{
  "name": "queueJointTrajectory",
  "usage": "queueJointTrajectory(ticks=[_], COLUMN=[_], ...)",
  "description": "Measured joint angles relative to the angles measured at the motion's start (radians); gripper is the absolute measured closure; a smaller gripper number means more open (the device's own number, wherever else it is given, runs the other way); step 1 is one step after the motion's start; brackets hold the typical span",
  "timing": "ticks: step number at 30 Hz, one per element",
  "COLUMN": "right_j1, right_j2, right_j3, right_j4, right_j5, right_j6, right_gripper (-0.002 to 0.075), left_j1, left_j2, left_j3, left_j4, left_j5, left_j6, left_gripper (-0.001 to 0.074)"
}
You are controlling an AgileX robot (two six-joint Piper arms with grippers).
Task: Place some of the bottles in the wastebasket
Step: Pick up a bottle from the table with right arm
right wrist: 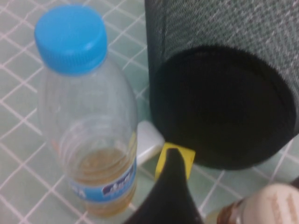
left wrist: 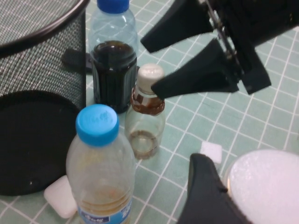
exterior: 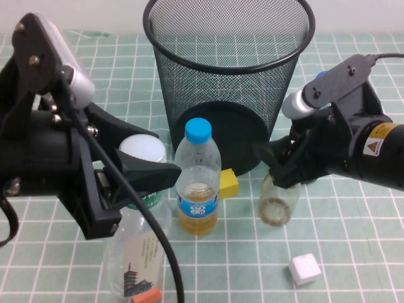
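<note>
The tall bottle (exterior: 136,252) with a white cap and green-and-white label stands at the front left. My left gripper (exterior: 167,154) is open around its cap (left wrist: 266,186); one finger (left wrist: 205,196) lies against it. The short bottle (exterior: 278,208) with a cream cap and amber neck (left wrist: 145,105) stands to the right of the wastebasket's base. My right gripper (exterior: 268,165) is open with that cap (right wrist: 275,205) between its fingers, and one finger (right wrist: 173,186) is clear of it. The black mesh wastebasket (exterior: 227,76) stands upright behind both bottles.
A blue-capped bottle with orange liquid (exterior: 197,183) stands between the two arms. A blue-capped bottle with dark liquid (left wrist: 113,60) stands behind the short one. A yellow block (exterior: 228,183), a white block (exterior: 305,268) and an orange block (exterior: 146,295) lie on the green grid mat.
</note>
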Motion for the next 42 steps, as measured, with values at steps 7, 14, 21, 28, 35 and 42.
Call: queueJointTrajectory(ticks=[7, 14, 21, 28, 35, 42], right_j1=[-0.049, -0.081, -0.081, -0.081, -0.081, -0.081], right_j2=[0.000, 0.006, 0.068, 0.134, 0.148, 0.058], right_j3=[0.000, 0.000, 0.000, 0.000, 0.000, -0.068], right_j4=[-0.004, -0.006, 0.004, 0.006, 0.006, 0.007], right_j5=[-0.012, 0.015, 0.019, 0.019, 0.024, 0.252], right_j6=[0.022, 0.026, 0.026, 0.020, 0.017, 0.063], right_gripper=[0.0186, 0.0185, 0.0183, 0.0183, 0.0406, 0.0430], left_j1=[0.000, 0.000, 0.000, 0.000, 0.000, 0.000], left_j2=[0.000, 0.000, 0.000, 0.000, 0.000, 0.000], left_j3=[0.000, 0.000, 0.000, 0.000, 0.000, -0.039], left_j4=[0.013, 0.015, 0.015, 0.015, 0.015, 0.086], left_j5=[0.000, 0.002, 0.006, 0.010, 0.010, 0.010], left_j6=[-0.017, -0.019, -0.021, -0.021, -0.032, -0.116], left_gripper=[0.0400, 0.0400, 0.0400, 0.0400, 0.0400, 0.0400])
